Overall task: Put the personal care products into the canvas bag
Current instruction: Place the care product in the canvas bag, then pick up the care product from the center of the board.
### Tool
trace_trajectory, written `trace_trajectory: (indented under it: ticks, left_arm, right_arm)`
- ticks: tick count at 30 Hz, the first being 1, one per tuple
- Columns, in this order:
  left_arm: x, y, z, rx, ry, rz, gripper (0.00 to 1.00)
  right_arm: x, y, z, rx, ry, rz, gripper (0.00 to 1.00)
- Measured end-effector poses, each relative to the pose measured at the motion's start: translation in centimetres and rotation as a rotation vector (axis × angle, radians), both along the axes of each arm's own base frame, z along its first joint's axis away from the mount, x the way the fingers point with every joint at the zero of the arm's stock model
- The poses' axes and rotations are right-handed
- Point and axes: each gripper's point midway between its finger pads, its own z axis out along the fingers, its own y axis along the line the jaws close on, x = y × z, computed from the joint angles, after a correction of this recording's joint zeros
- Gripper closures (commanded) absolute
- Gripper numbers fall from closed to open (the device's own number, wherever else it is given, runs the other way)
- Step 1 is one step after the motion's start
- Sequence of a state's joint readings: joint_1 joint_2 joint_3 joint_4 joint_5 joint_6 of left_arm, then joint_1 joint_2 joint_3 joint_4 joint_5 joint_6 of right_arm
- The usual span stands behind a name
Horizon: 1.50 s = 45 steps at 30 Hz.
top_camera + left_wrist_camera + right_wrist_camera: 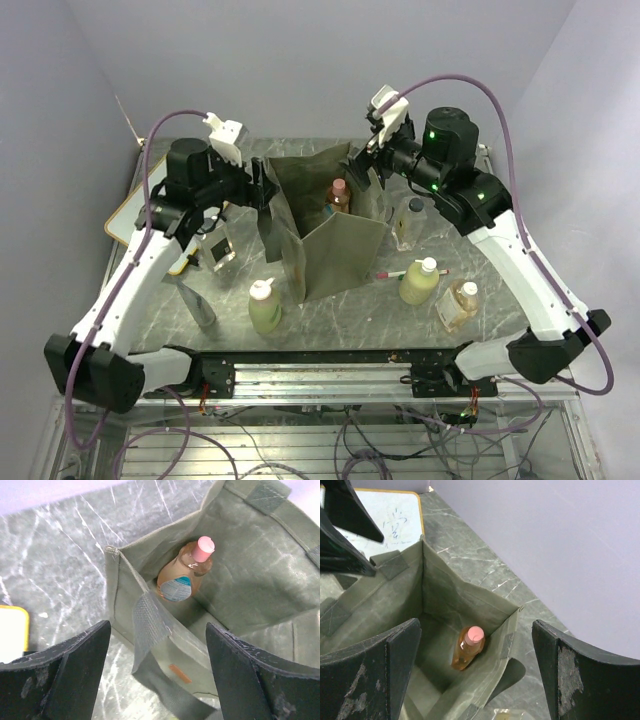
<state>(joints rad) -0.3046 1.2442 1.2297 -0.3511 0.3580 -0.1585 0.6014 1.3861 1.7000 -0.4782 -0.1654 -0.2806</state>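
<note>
Left pincer, right pincer, both released; canvas bag, slim orange bottle inside

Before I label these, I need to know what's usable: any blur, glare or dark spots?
Top external: even light, sharp, soft shadows beside the canvas bag. Left wrist: slim orange bottle crisp, its label faintly glossy; the close left fingers dark. Right wrist: bag interior dim, bottle slightly soft, right fingers loom large.
</note>
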Motion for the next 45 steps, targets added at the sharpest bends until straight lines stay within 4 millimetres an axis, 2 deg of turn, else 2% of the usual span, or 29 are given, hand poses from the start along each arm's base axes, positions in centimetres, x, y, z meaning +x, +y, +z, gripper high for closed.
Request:
trace_trajectory:
  ticks: [5, 9, 16, 18, 24, 32, 35, 39, 45]
  left_arm:
    - [-1.6, 2.0, 2.9, 0.059, -0.123, 0.019, 0.12]
    - [-2.4, 3.7, 3.9, 0.134, -0.189, 0.044, 0.11]
    - [-3.6, 6.5, 3.0, 0.301, -0.200, 0.068, 0.09]
    - [-4.0, 7.0, 2.8, 0.347, -0.194, 0.053, 0.05]
    - [-6.5, 7.3, 2.3, 0.451, -0.187, -0.067, 0.02]
    - [-11.9, 6.0, -0.7, 0.527, -0.129, -0.355, 0.07]
    - [-13.6, 5.0, -1.8, 0.547, -0.115, -0.461, 0.07]
    - [-15.9, 3.7, -4.5, 0.580, -0.068, -0.600, 0.06]
    - [-18.8, 3.0, -7.9, 0.626, -0.001, -0.743, 0.00]
  right_arm:
    - [-0.6, -0.4, -1.4, -0.030, 0.017, 0.017, 0.07]
    - [-0.5, -1.0, -2.8, -0.058, 0.042, 0.013, 0.07]
    - [-1.0, -3.9, -3.0, -0.062, 0.051, -0.013, 0.07]
    - [-1.3, -5.0, -2.6, -0.057, 0.044, -0.020, 0.07]
    - [-3.0, -7.3, -2.2, -0.060, 0.023, -0.006, 0.06]
    - [-4.8, -8.3, -4.4, -0.126, 0.067, 0.032, 0.06]
    - [-4.8, -8.7, -5.2, -0.146, 0.080, 0.029, 0.06]
    - [-4.5, -9.2, -6.5, -0.170, 0.106, 0.013, 0.06]
    - [-3.9, -10.3, -7.2, -0.178, 0.131, -0.021, 0.06]
